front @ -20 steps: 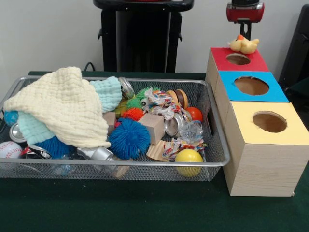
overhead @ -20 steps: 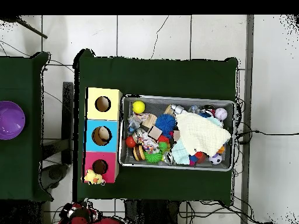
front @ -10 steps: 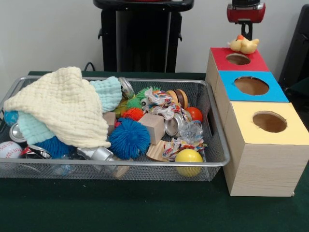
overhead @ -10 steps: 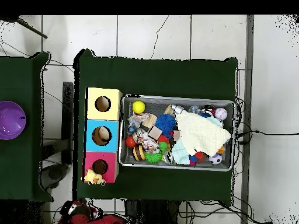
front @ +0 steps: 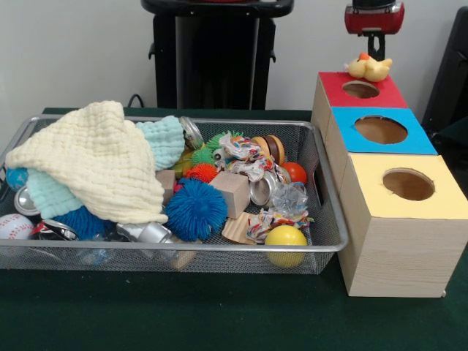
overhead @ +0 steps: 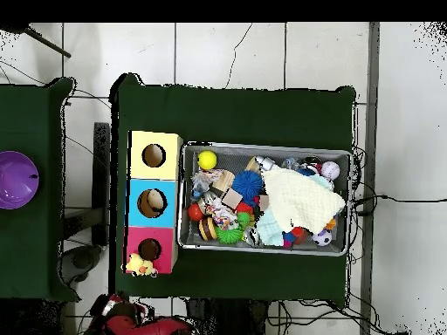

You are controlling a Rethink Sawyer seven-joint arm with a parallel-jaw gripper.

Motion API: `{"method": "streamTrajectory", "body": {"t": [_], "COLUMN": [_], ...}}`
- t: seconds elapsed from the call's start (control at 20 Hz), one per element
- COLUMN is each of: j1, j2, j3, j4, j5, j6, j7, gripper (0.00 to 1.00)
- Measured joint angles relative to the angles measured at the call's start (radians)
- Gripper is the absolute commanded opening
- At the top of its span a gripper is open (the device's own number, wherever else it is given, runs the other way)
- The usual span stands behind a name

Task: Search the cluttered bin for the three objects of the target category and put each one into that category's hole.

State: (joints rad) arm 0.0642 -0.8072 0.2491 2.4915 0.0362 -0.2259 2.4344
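**Duck sitting on red box, arm up behind it**

No writing or brand is reading clearly anywhere, operator. You are looking at a wire-mesh metal bin (front: 322,219) sitting on green cloth, packed full. A cream waffle-weave cloth (front: 95,161) is draping over its left half in the front view, with a pale teal cloth (front: 164,139) showing under it. Beside them are lying a spiky blue ball (front: 196,208), a smooth yellow ball (front: 286,241), a plain wood block (front: 232,191), a knotted rope toy (front: 248,157), shiny cans (front: 262,189) and a stitched baseball (front: 14,227).

Right of the bin three wood-grain boxes are standing in a row, each with a round hole: yellow top (front: 431,201) nearest, blue top (front: 413,142) in the middle, red top (front: 387,95) farthest. A rubber duck (front: 369,68) is sitting on the red top's far edge, just beside the hole, not in it.

The gripper (front: 373,22) is hanging above and behind the duck, apart from it. Its pincer is standing closed.
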Motion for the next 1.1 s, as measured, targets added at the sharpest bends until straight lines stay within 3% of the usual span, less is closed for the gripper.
{"method": "streamTrajectory", "body": {"t": [0.6,1.1], "j1": [-0.052,-0.091], "j2": [-0.017,-0.042], "j3": [0.015,0.031], "j4": [0.000,0.000], "j5": [-0.045,-0.069], "j6": [0.006,0.076], "j7": [0.000,0.000], "gripper": [0.00,0.00]}}
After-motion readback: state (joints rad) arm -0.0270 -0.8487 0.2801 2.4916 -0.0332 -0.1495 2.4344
